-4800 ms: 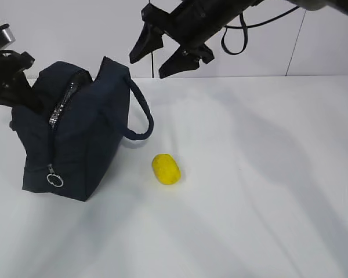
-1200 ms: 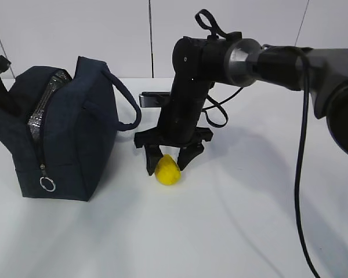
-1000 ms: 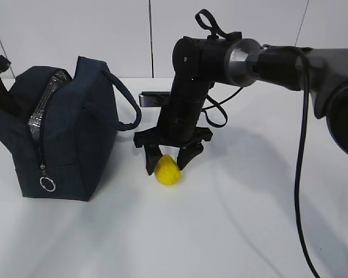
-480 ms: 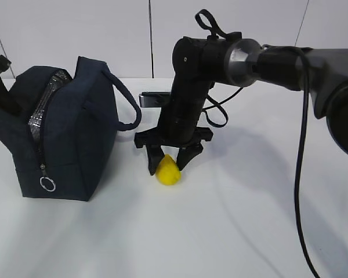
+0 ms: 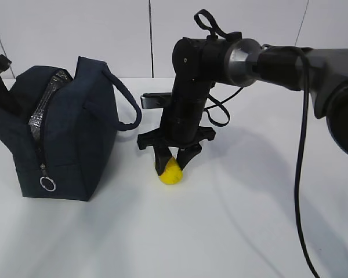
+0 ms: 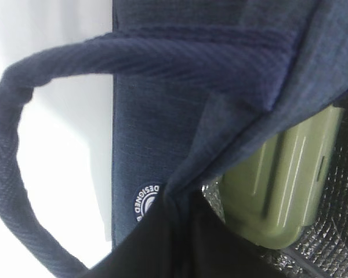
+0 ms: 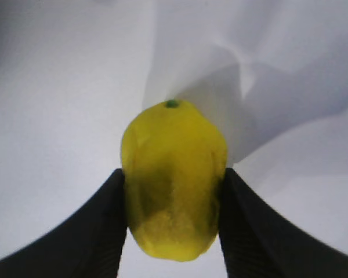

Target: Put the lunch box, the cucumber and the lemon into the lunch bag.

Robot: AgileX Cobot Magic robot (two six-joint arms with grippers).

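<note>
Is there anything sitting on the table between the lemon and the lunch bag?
Nothing visible: bare table lies between the lemon and the lunch bag. Only the bag's loop handle overhangs that stretch.

Lemon (image 7: 173, 180): bright yellow, green stem dot. Lunch bag (image 5: 75, 136): dark navy, white round logo, silver lining. Lunch box (image 6: 281, 179): sage green.

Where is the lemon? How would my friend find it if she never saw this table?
Look first for the big dark blue lunch bag standing on the left of the white table. Just to its right, a black robot arm reaches down, and its right gripper has a finger on each side of the lemon. It is the only bright yellow, egg-shaped thing there.
</note>
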